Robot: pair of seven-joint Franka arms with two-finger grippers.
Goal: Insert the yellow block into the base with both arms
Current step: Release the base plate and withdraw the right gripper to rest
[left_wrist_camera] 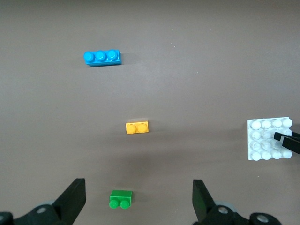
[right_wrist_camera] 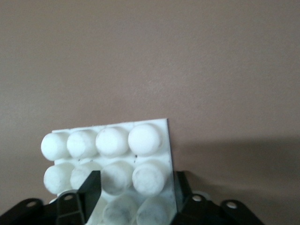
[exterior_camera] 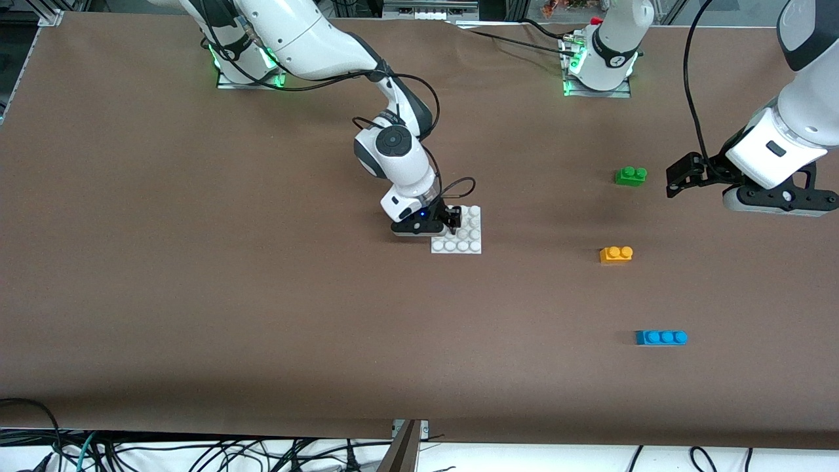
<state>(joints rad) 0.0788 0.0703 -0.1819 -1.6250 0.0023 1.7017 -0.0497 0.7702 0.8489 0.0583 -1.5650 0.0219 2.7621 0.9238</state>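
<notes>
- The yellow block (exterior_camera: 616,254) lies on the brown table (exterior_camera: 196,262) toward the left arm's end, untouched, well apart from both grippers. It is a small orange-yellow plastic brick with two round studs on top, glossy and sharp-edged.
- The right gripper (exterior_camera: 451,221) is down at the base (exterior_camera: 467,244), at the corner farthest from the front camera on the right arm's side. In the right wrist view its black fingers (right_wrist_camera: 91,187) stand parted on either side of a strip two studs wide at the plate's edge; whether the pads press the plastic or have let go I cannot tell.
- The base is a flat white square plate with a four-by-four grid of rounded studs, slightly scuffed and grey-smudged on their domes.
- The left gripper (exterior_camera: 682,178) hangs in the air over the table at the left arm's end, beside the green brick (exterior_camera: 630,176), its two wedge-shaped black fingers (left_wrist_camera: 72,197) spread wide and empty. This arm waits.
- The green brick, with two studs, lies farther from the front camera than the yellow block.
- The blue brick (exterior_camera: 661,337), longer with three studs, lies nearer the front camera than the yellow block.
- The table cover is matte, smooth and evenly brown.
</notes>
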